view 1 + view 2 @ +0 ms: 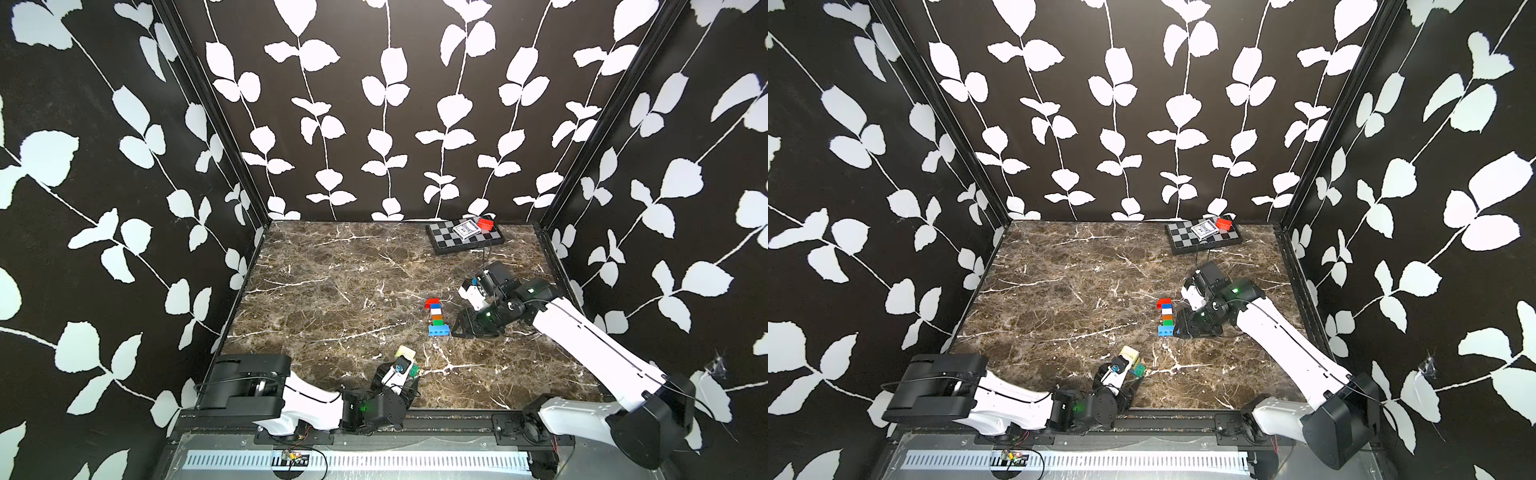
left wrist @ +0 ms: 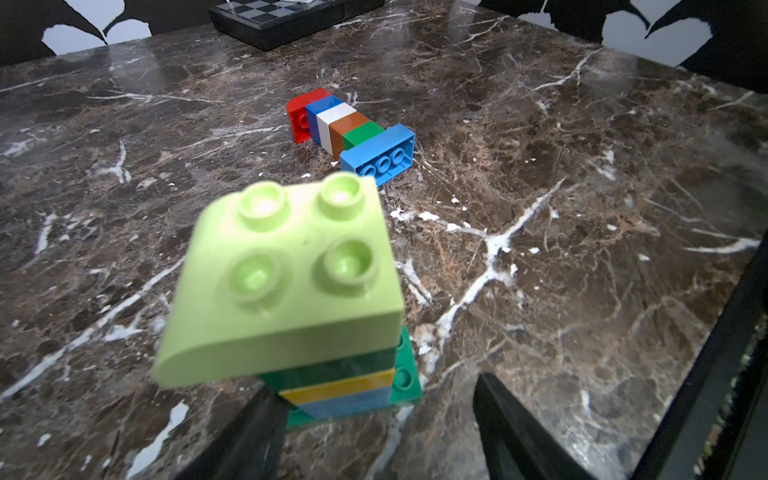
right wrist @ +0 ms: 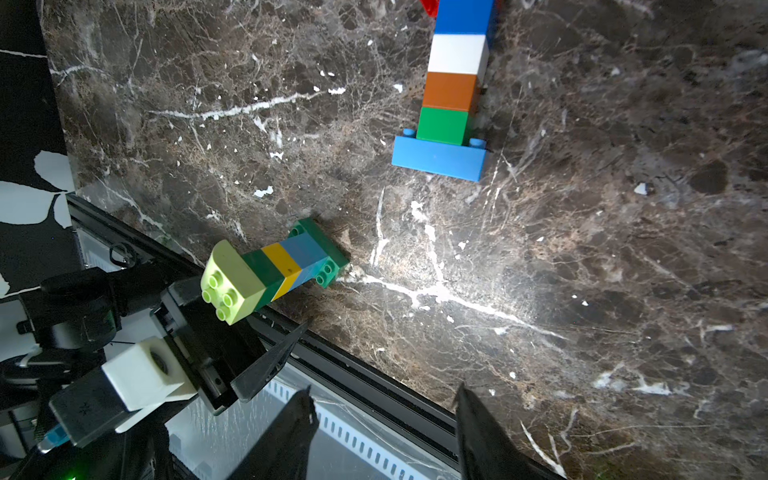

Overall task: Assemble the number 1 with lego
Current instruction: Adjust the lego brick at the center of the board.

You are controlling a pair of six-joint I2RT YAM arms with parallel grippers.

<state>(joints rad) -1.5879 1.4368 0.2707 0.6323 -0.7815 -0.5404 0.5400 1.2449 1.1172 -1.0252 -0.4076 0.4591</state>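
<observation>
A: Where is there room on the table?
B: The whole left half of the marble is bare in both top views. The clutter sits right of centre. A chessboard lies against the back wall in the upper right, carrying a card box and a red brick.
A: Any writing?
B: The card box has a print, too small to read.
A: And the lego?
B: Two builds. A lying column of red, blue, white, orange and green on a light blue base rests flat, right of centre. An upright stack, with a lime cap over green, yellow and blue, stands near the front edge, low in the frame.
A: The arms?
B: The left arm lies folded low along the front rail, and the left gripper is parted. The stack seems to sit beside one finger with a clear gap to the other, so it is not clamped. The right arm slants up from the lower right corner with its wrist bent down. The right gripper is spread with nothing between, just right of the column's base
</observation>
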